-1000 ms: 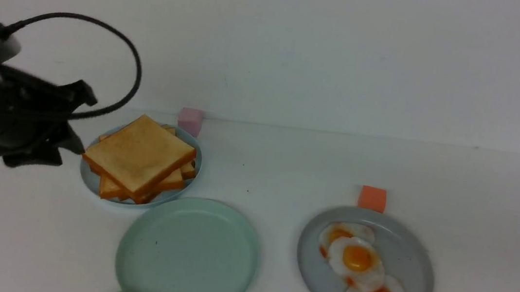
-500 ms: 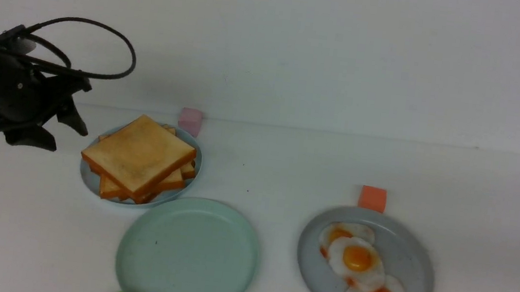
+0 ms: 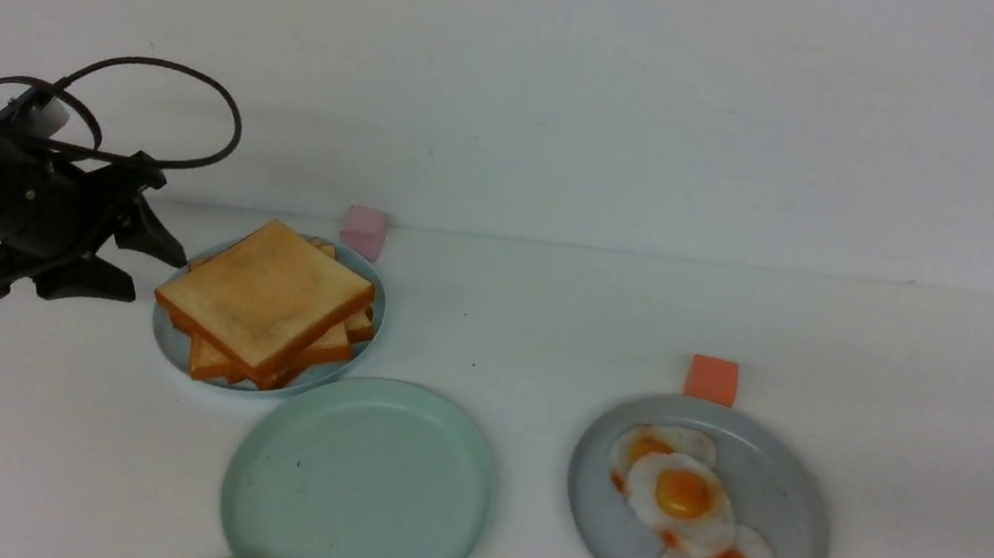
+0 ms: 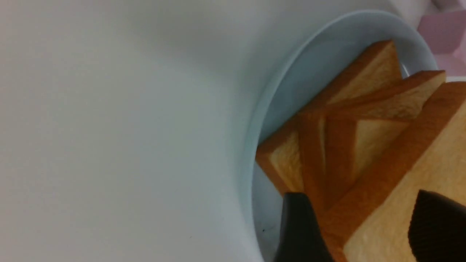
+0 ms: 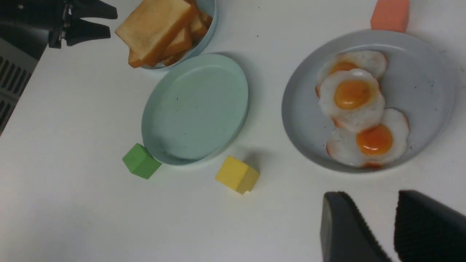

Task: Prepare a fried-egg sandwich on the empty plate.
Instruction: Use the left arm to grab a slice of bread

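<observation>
The black right gripper (image 5: 376,225), nearest the eggs, has its fingers parted around nothing, probably kept back while the bread is handled. The round pale mint-green plate (image 3: 357,492) is bare, placed centrally, it seems, so both arms can reach it; a green block (image 5: 142,161) touches or nearly touches its rim, and a yellow block (image 5: 237,175) sits just beside it. On the robot's right, three white fried eggs with orange yolks (image 3: 684,494) overlap on a grey-blue plate (image 3: 789,471), which could make lifting one alone awkward. Farther off, square golden-brown toast slices (image 3: 266,295) lie crisscrossed on a light-blue plate (image 3: 171,343), the top one tilted, its edge raised. Beside them the black left gripper (image 3: 162,264) has its fingers spread wide, empty, apparently lined up for that edge. The pink block (image 3: 364,232) behind could crowd a sideways approach.
</observation>
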`<action>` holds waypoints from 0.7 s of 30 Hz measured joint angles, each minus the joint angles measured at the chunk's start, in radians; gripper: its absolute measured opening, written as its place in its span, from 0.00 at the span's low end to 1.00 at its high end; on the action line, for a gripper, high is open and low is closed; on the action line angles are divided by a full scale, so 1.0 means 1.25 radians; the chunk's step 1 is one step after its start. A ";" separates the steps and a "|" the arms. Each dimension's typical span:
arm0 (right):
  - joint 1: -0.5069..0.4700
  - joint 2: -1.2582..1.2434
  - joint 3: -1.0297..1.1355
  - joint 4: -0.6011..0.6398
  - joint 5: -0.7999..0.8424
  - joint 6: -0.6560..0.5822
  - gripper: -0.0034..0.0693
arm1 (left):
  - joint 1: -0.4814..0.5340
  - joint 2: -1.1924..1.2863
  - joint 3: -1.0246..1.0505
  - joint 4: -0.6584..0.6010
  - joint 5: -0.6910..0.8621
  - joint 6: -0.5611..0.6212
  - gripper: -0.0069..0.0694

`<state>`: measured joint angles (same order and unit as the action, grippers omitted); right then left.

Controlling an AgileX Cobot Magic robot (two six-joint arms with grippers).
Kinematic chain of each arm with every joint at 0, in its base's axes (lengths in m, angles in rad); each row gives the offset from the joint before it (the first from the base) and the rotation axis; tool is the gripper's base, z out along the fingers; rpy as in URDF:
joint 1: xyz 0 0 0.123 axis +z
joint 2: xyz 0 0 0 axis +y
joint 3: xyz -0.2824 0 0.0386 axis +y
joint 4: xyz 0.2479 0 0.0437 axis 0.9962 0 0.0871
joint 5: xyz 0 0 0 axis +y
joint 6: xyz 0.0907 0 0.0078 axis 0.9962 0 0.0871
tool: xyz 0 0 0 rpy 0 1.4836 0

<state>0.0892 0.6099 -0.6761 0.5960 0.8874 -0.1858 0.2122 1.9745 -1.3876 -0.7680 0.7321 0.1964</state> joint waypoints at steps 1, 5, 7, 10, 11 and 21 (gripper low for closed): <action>0.000 0.000 0.001 0.000 0.002 0.000 0.38 | 0.000 0.006 0.000 -0.013 0.000 0.008 0.63; 0.000 0.000 0.001 0.000 0.004 0.000 0.38 | 0.000 0.024 0.000 -0.045 0.005 0.020 0.62; 0.000 0.000 0.001 0.000 0.004 0.000 0.38 | 0.000 0.030 0.000 -0.056 0.011 0.024 0.61; 0.000 0.000 0.001 0.000 0.004 0.000 0.38 | 0.000 0.033 0.000 -0.061 0.016 0.036 0.58; 0.000 0.000 0.001 0.000 0.005 0.000 0.38 | 0.000 0.033 0.000 -0.064 0.016 0.044 0.56; 0.000 0.000 0.001 0.000 0.018 0.000 0.38 | 0.000 0.032 0.000 -0.081 0.025 0.085 0.15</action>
<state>0.0892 0.6099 -0.6749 0.5960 0.9095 -0.1858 0.2122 2.0140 -1.3876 -0.8688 0.7632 0.3031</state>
